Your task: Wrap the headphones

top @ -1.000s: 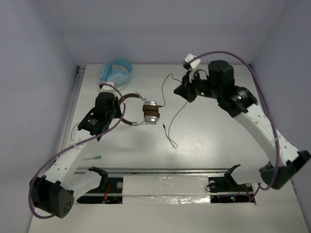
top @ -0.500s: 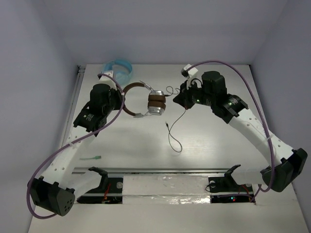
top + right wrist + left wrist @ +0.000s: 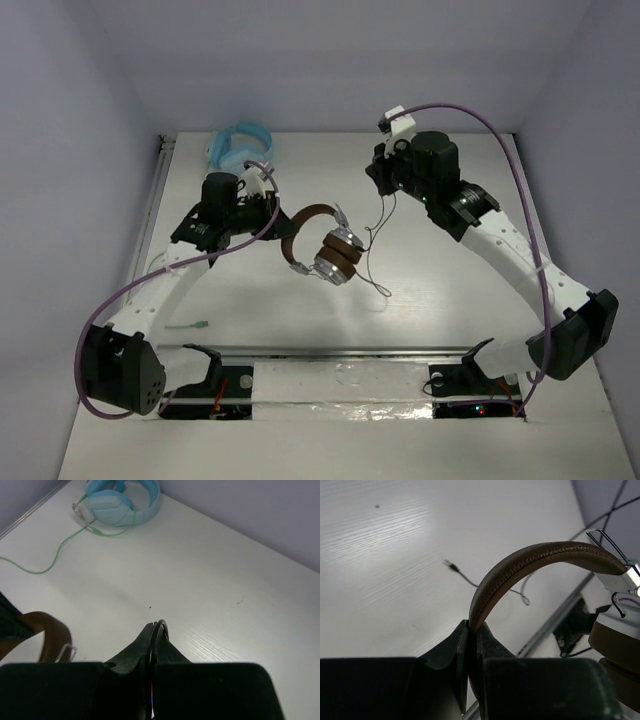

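Observation:
The headphones (image 3: 318, 247) have a brown headband (image 3: 535, 560) and silver earcups with brown pads (image 3: 337, 260). They hang above the table's middle. My left gripper (image 3: 277, 217) is shut on the headband's middle, and in the left wrist view the band arches up from the closed jaws (image 3: 473, 628). The thin black cable (image 3: 378, 245) runs from the earcups up to my right gripper (image 3: 381, 188), which is shut on a small loop of it (image 3: 161, 626). The cable's tail (image 3: 470, 582) trails on the table.
Light blue headphones (image 3: 240, 146) lie at the back left, and their green cable (image 3: 50, 562) runs along the left edge to a green plug (image 3: 190, 326). A metal rail (image 3: 340, 352) crosses the near edge. Walls close the left, back and right.
The left gripper swung the headphones right and nearer, so the earcups now hang at the middle. The right gripper kept its pinch near the back, and much of the cable has lifted off the table.

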Tool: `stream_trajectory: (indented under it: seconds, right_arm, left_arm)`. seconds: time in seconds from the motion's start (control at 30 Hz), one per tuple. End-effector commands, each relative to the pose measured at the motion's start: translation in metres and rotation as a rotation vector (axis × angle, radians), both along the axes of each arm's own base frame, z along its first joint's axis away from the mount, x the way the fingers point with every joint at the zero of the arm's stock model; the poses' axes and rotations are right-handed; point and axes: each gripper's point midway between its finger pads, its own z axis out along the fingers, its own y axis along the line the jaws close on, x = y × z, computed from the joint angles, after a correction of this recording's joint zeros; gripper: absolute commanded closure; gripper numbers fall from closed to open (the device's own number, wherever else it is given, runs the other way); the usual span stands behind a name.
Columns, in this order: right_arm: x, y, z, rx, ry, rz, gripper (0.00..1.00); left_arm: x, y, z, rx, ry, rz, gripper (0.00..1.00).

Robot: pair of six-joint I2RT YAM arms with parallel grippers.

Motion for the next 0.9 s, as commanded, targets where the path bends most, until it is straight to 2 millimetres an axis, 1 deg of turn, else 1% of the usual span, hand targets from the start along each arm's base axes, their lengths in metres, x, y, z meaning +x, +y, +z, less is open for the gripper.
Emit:
stream_trajectory:
  seconds: [0.0, 0.07, 0.1, 0.13, 0.17, 0.2, 0.23, 0.27, 0.3, 0.33, 0.37, 0.4, 0.43, 0.47, 0.5, 0.53, 0.6, 0.67, 0.7, 0.77, 0.87]
  right_arm:
    - [0.015, -0.002, -0.014, 0.031, -0.017, -0.052, 1.00]
    - [0.015, -0.001, -0.019, 0.094, 0.005, -0.082, 1.00]
    - [0.014, -0.002, -0.023, 0.110, 0.016, -0.092, 1.00]
    - [0.014, -0.003, -0.032, 0.122, 0.027, -0.111, 1.00]
    - [0.011, -0.006, -0.028, 0.182, 0.038, -0.139, 1.00]
    - [0.011, -0.008, -0.028, 0.221, 0.046, -0.169, 1.00]
    - [0.009, -0.010, -0.036, 0.257, 0.052, -0.186, 1.00]
    - [0.004, -0.009, -0.037, 0.330, 0.078, -0.199, 1.00]
    - [-0.005, -0.011, -0.023, 0.409, 0.051, -0.186, 1.00]
    - [-0.013, -0.002, -0.006, 0.495, 0.004, -0.110, 1.00]
    - [-0.023, -0.001, -0.030, 0.535, 0.046, -0.100, 1.00]
    - [-0.033, 0.002, -0.029, 0.590, 0.049, -0.060, 1.00]
    - [-0.043, 0.002, -0.009, 0.661, -0.006, -0.010, 1.00]
    - [-0.048, 0.003, -0.023, 0.683, 0.023, -0.004, 1.00]
    - [-0.051, 0.002, -0.024, 0.694, 0.019, 0.005, 1.00]
    - [-0.050, 0.002, -0.023, 0.701, 0.010, 0.005, 1.00]
    - [-0.046, 0.001, -0.031, 0.692, 0.022, -0.018, 1.00]
    - [-0.041, 0.001, -0.040, 0.683, 0.035, -0.043, 1.00]
    - [-0.040, 0.001, -0.044, 0.691, 0.044, -0.052, 1.00]
    - [-0.036, -0.002, -0.040, 0.720, 0.034, -0.073, 1.00]
    - [-0.032, -0.002, -0.035, 0.760, 0.024, -0.086, 1.00]
  left_arm:
    - [-0.012, -0.032, 0.070, -0.294, -0.133, -0.202, 1.00]
    - [-0.015, -0.036, 0.084, -0.372, -0.117, -0.212, 1.00]
    - [-0.013, -0.035, 0.100, -0.410, -0.168, -0.225, 1.00]
    - [-0.015, -0.036, 0.106, -0.437, -0.169, -0.227, 1.00]
    - [-0.012, -0.033, 0.110, -0.460, -0.169, -0.212, 1.00]
    - [-0.011, -0.035, 0.125, -0.524, -0.173, -0.207, 1.00]
    - [-0.010, -0.033, 0.123, -0.558, -0.153, -0.193, 1.00]
    - [-0.010, -0.034, 0.125, -0.593, -0.134, -0.187, 1.00]
    - [-0.010, -0.035, 0.138, -0.673, -0.123, -0.181, 1.00]
    - [-0.010, -0.035, 0.140, -0.707, -0.108, -0.177, 1.00]
    - [-0.009, -0.035, 0.137, -0.732, -0.084, -0.164, 1.00]
    - [-0.005, -0.035, 0.140, -0.758, -0.088, -0.148, 1.00]
    - [-0.003, -0.035, 0.142, -0.781, -0.062, -0.133, 1.00]
    - [-0.001, -0.034, 0.144, -0.790, -0.058, -0.120, 1.00]
    - [0.004, -0.033, 0.145, -0.802, -0.055, -0.093, 1.00]
    - [0.005, -0.032, 0.147, -0.818, -0.040, -0.078, 1.00]
    - [0.013, -0.027, 0.152, -0.845, -0.043, -0.022, 1.00]
    - [0.017, -0.023, 0.154, -0.874, -0.027, 0.020, 1.00]
    - [0.020, -0.020, 0.159, -0.893, -0.043, 0.054, 1.00]
    - [0.025, -0.014, 0.159, -0.915, -0.048, 0.121, 1.00]
    - [0.031, -0.011, 0.158, -0.926, -0.065, 0.259, 1.00]
